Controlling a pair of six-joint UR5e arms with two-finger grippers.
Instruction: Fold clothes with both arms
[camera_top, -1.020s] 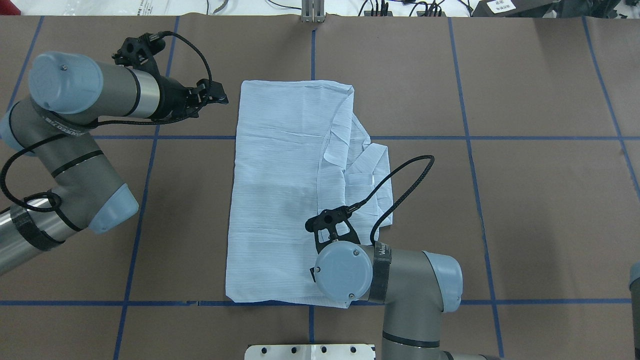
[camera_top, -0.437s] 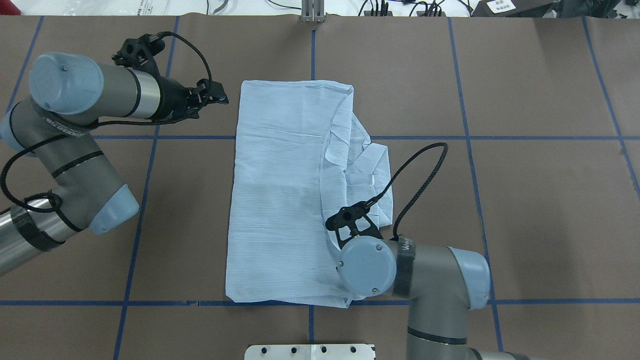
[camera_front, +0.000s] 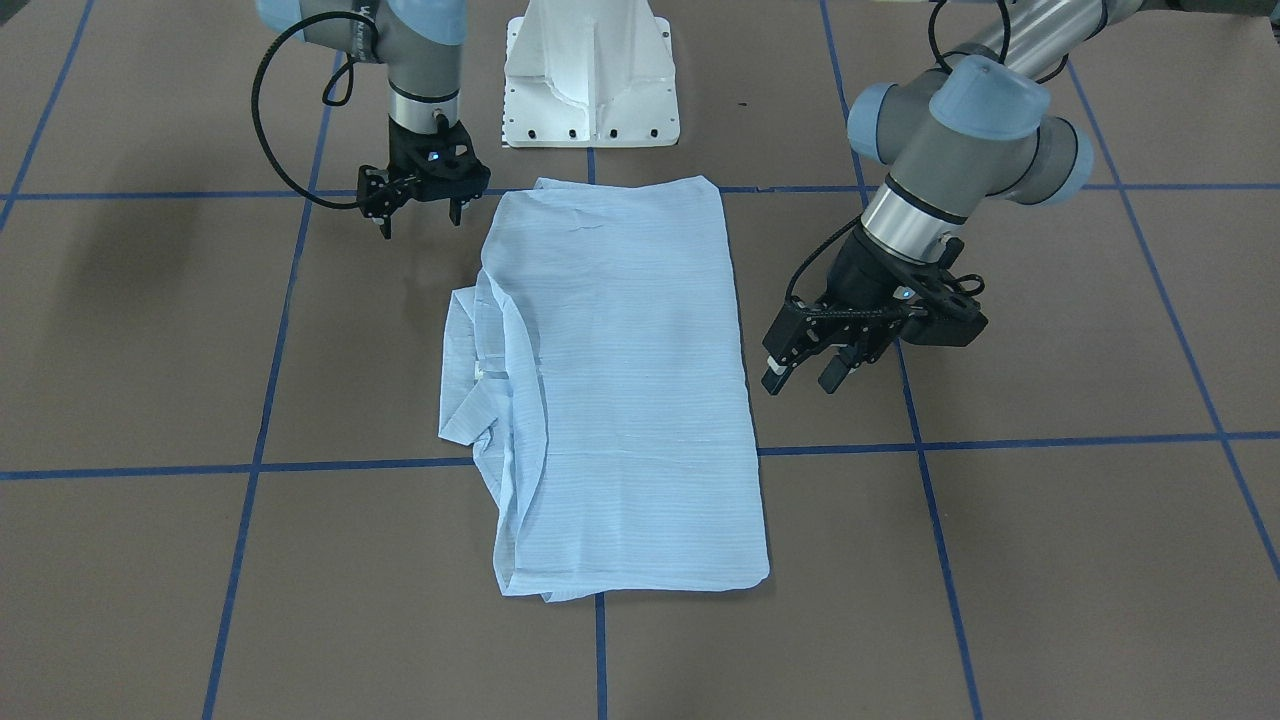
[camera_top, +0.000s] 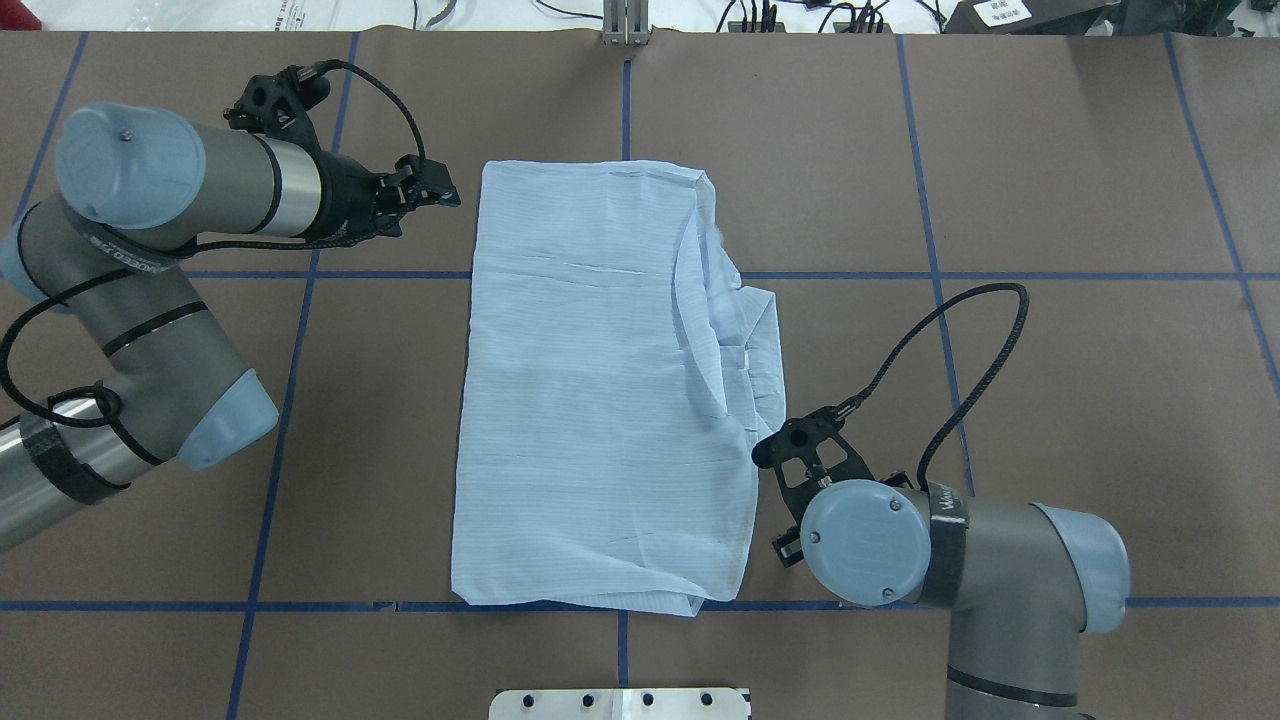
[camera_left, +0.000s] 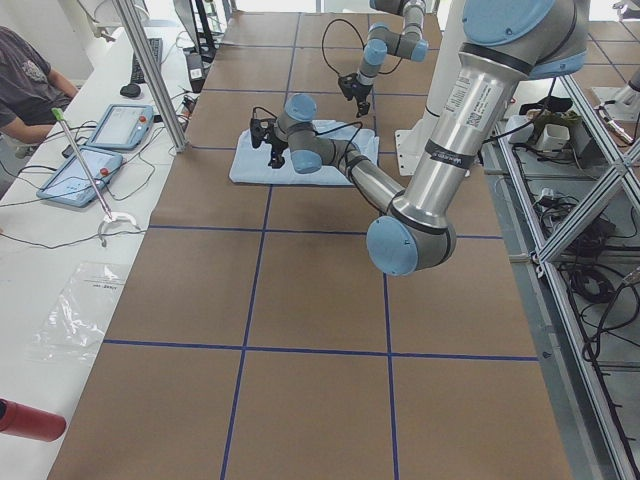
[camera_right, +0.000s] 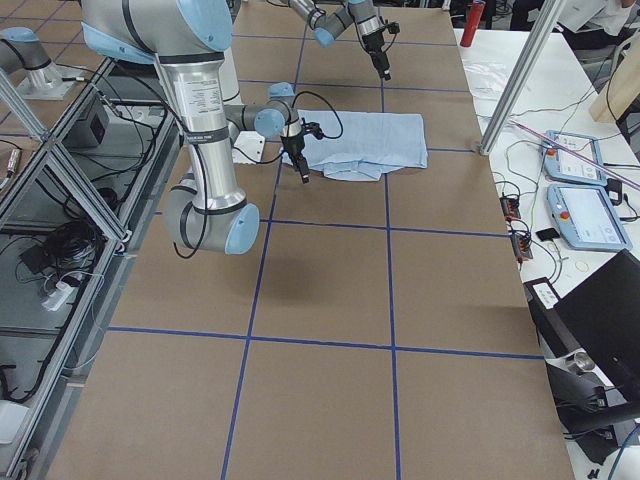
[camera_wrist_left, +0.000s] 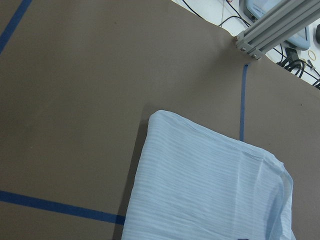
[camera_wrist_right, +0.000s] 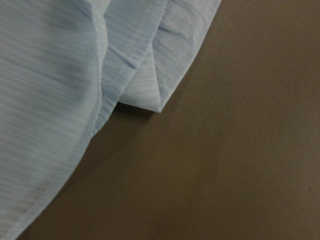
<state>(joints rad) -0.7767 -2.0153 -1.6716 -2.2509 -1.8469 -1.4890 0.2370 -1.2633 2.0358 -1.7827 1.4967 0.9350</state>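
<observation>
Pulled right gripper (camera_front: 421, 213) off shirt (camera_top: 600, 400) to just beside its right edge, fingers wide, empty, leaving it spread wider. Kept left gripper (camera_front: 803, 377) beside shirt's left edge, wide, empty. Likely regrasp next.

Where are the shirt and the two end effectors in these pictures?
Shirt (camera_top: 590, 400): overhead view, middle of the folded top layer.
Left end effector (camera_front: 803, 378): front-facing view, between its open fingertips.
Right end effector (camera_front: 421, 222): front-facing view, between its open fingertips.

Open table (camera_top: 1080, 400) flanks both long edges of the shirt (camera_top: 580, 400); the white pedestal (camera_front: 590, 90) stands near its robot-side end.
</observation>
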